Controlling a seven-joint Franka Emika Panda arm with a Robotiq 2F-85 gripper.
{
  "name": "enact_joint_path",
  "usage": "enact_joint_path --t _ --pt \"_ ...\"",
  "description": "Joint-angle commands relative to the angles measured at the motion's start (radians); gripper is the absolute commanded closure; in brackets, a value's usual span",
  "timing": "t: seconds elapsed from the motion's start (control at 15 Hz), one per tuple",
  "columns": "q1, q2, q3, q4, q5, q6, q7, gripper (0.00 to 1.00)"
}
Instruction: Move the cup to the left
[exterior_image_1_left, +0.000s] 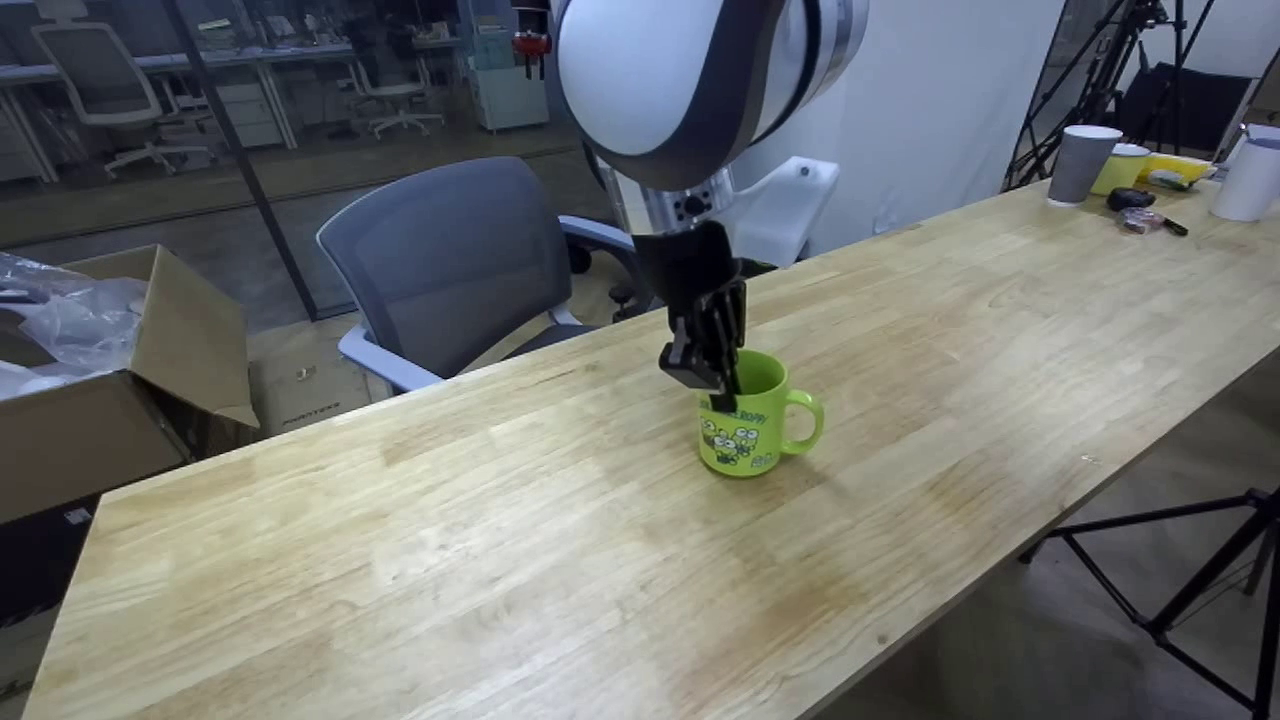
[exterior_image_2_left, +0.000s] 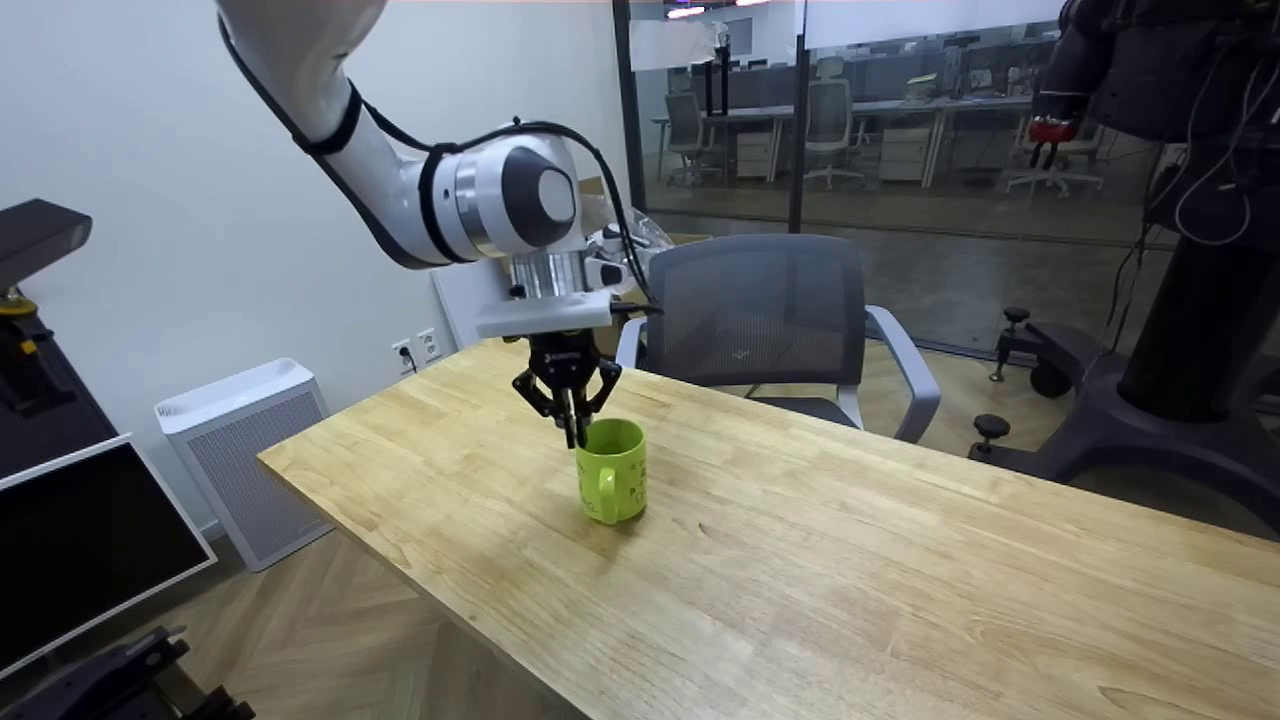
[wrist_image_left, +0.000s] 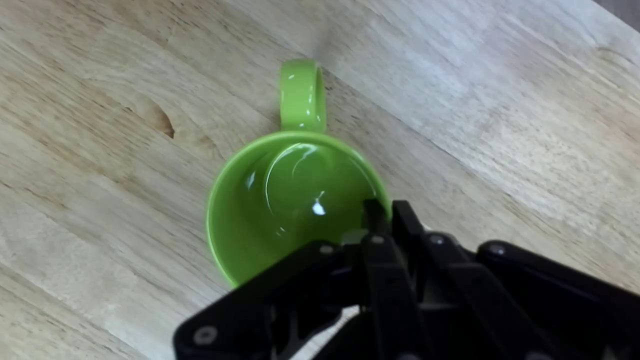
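- Claw (wrist_image_left: 388, 212) clenched on the wall of the green cup (wrist_image_left: 300, 190); one finger inside, one outside;
- cup's body, left of the grip in the wrist view;
- handle (wrist_image_left: 302, 95), roughly a quarter turn round;
- table (wrist_image_left: 100, 165), beneath the upright cup.

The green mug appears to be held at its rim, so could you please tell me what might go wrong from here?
1. Tilting: the gripper pinches the green mug at a single spot on its rim, away from the handle, so it might swing if lifted.
2. Slipping: the mug looks glossy, so the fingers could slide off.
3. Tipping: if dragged, it could catch on the table.
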Motion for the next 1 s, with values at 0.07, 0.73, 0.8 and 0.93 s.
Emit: enact_joint_path --t 0.07,0.73,0.8,0.93 --pt "0.005 -0.01 -0.002 -0.019 -0.028 0.048 0.05 0.98" --pt "0.008 -0.013 -0.012 -0.006 -0.035 0.023 0.056 0.31" --pt "0.009 -0.016 -0.014 -0.002 -0.035 0.015 0.058 0.25" --pt "0.01 -0.03 -0.017 0.008 -0.035 -0.006 0.064 0.12"
